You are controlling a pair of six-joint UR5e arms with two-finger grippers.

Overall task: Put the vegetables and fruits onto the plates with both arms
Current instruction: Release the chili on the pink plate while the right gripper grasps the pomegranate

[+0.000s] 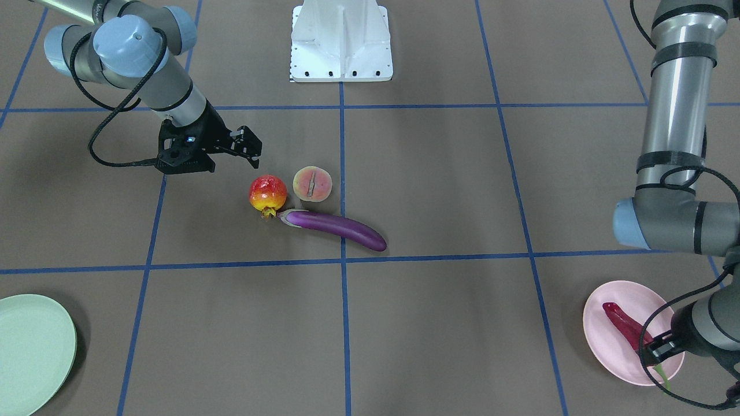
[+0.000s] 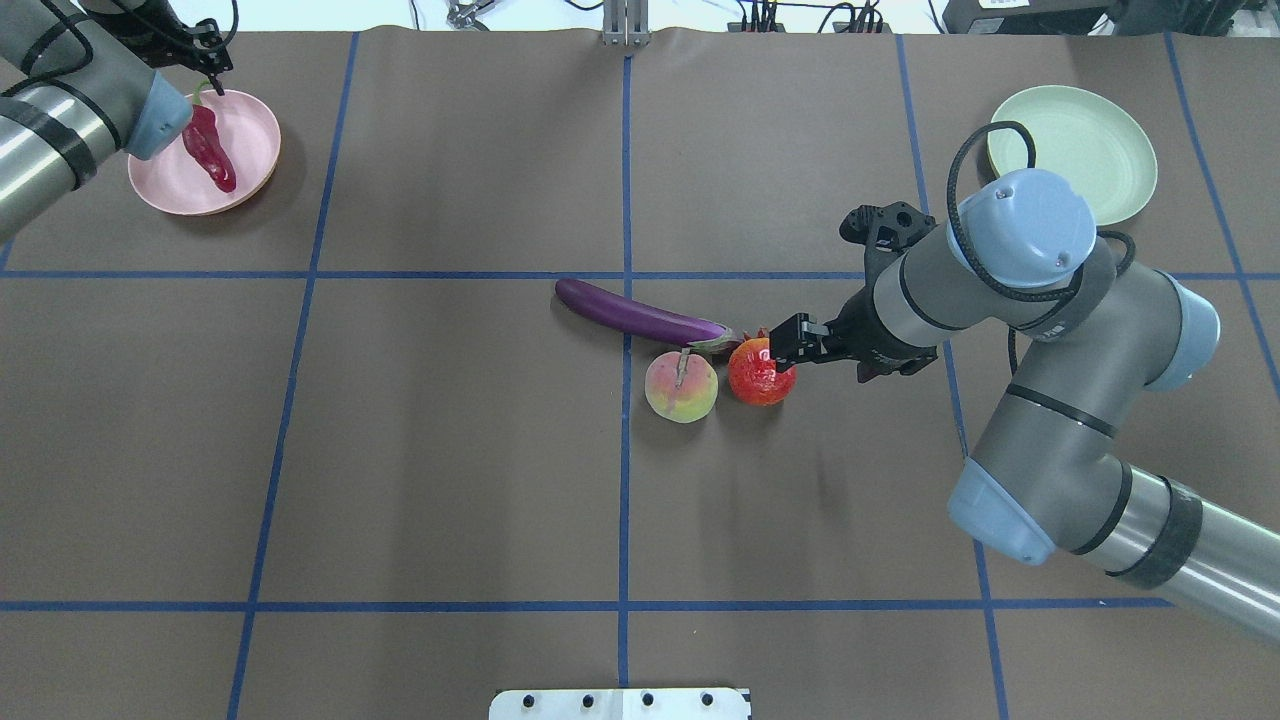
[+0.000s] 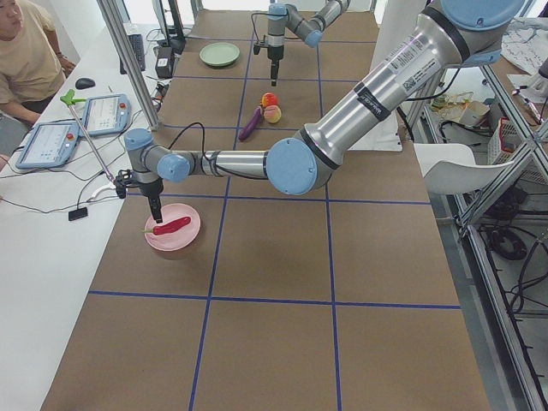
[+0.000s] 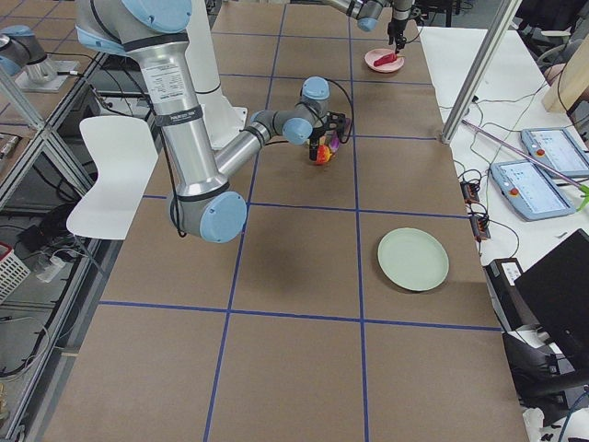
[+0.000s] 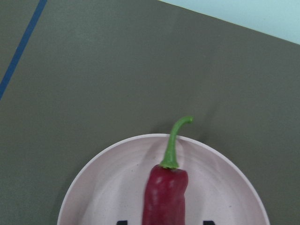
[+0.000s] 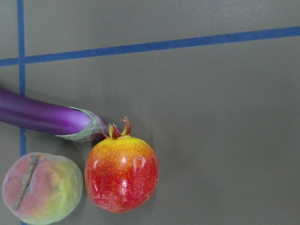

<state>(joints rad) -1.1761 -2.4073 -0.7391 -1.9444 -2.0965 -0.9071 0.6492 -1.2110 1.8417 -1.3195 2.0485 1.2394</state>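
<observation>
- Overhead exterior view puts the right gripper (image 2: 786, 345) just above the pomegranate (image 2: 760, 372), at its near edge. The jaws look parted and hold nothing.
- My guess is that the pomegranate is a light, hard, glossy shell, so it could roll or slip. I'd take hold across its widest part, clear of the crown.
- It's tight there: the peach (image 6: 42, 187) sits just beside the pomegranate on the side away from the gripper. The eggplant (image 6: 42, 117) has its pale green cap right at the crown.
- The pomegranate is round, red fading to yellow near its small spiky crown.
- The mint green plate (image 2: 1075, 150) lies well behind the right gripper, bare.
- The left gripper (image 3: 155, 214) stands open, fingertips above the red chili pepper (image 5: 165, 197) without touching it. The chili lies on the pink plate (image 5: 108, 187) directly below.
</observation>
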